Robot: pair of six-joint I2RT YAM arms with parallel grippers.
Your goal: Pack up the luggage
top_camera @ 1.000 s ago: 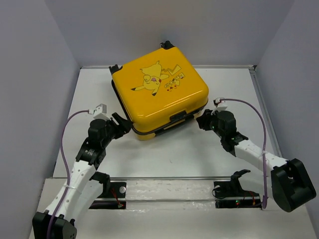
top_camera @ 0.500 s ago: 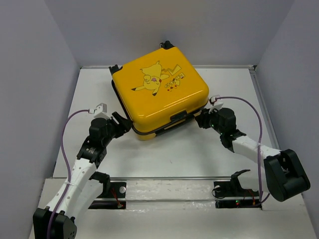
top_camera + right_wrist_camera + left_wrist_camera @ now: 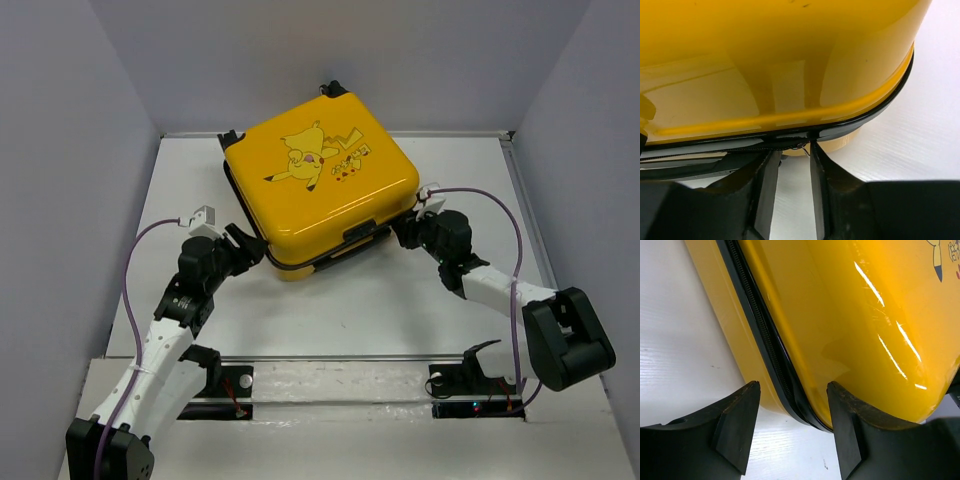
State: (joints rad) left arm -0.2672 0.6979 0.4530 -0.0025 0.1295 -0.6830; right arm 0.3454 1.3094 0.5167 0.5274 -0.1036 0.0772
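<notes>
Luggage point(image 3: 320, 186): yellow case, shut, lying flat, cartoon print up, upper centre of top view, on white table point(image 3: 350, 300). Left gripper point(image 3: 253, 253) at its lower-left corner, jaws spread. Only the wrist view shows black zip seam point(image 3: 762, 335) running between the fingers. Right gripper point(image 3: 403, 233) at lower-right edge, jaws narrowly apart. Its wrist view alone shows small metal pull point(image 3: 803, 147) at tips; cannot tell whether pinched.
</notes>
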